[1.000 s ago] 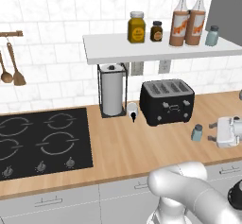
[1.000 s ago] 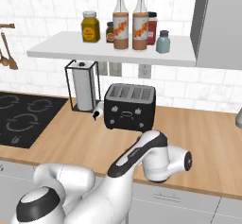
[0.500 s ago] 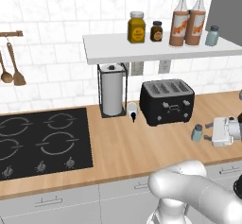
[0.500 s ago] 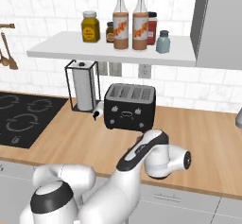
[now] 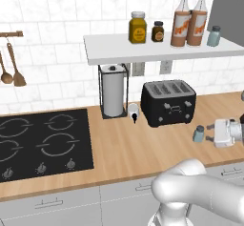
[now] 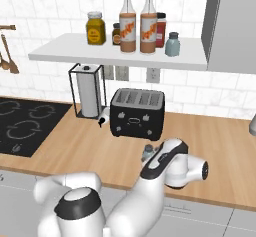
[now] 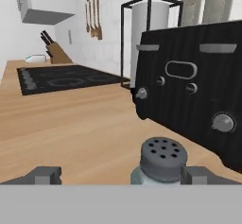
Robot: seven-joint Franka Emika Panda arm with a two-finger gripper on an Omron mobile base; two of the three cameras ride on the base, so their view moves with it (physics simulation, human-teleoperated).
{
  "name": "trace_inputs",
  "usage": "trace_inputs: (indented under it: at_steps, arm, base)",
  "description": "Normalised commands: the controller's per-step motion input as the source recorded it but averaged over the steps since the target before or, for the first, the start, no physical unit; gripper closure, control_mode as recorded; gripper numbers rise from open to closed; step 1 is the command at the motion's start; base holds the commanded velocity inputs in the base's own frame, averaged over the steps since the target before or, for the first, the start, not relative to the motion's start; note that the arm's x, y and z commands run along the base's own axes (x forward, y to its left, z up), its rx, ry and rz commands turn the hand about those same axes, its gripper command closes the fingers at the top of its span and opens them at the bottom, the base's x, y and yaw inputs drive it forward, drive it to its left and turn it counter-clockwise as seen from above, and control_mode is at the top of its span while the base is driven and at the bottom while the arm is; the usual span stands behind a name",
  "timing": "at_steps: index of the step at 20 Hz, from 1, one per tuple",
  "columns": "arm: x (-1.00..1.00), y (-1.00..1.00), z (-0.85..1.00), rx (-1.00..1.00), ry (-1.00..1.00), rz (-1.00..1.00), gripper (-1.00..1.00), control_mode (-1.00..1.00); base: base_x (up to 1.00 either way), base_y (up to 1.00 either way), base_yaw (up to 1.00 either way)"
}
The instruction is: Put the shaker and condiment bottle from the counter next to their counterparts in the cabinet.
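Flanking base views; low counter-level hand view

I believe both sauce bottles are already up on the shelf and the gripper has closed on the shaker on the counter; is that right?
Not quite: the gripper is open, its fingertips standing apart on either side of the shaker, as the hand view shows. The rest holds: both sauce bottles stand on the shelf, and this shaker is on the counter.
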Motion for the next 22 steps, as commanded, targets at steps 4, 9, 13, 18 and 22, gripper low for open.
trace_inputs:
  at_steps: [4, 9, 13, 18, 22]
  arm:
    - [0.08, -0.05, -0.21, 0.04, 0.0, 0.01, -1.0, -1.0]
    - [0.07, 0.0, -0.21, 0.01, 0.0, 0.0, -1.0, -1.0]
    - [0.27, 0.0, -0.05, 0.01, 0.0, 0.0, -1.0, -1.0]
    - [0.26, 0.0, -0.03, 0.0, 0.0, 0.0, -1.0, -1.0]
    - [0.11, 0.0, -0.16, 0.0, 0.0, 0.0, -1.0, -1.0]
  base:
    - [0.0, 0.0, 0.0]
    - [0.0, 0.0, 0.0]
    - [0.0, 0.0, 0.0]
    - [0.0, 0.0, 0.0]
    - [0.0, 0.0, 0.0]
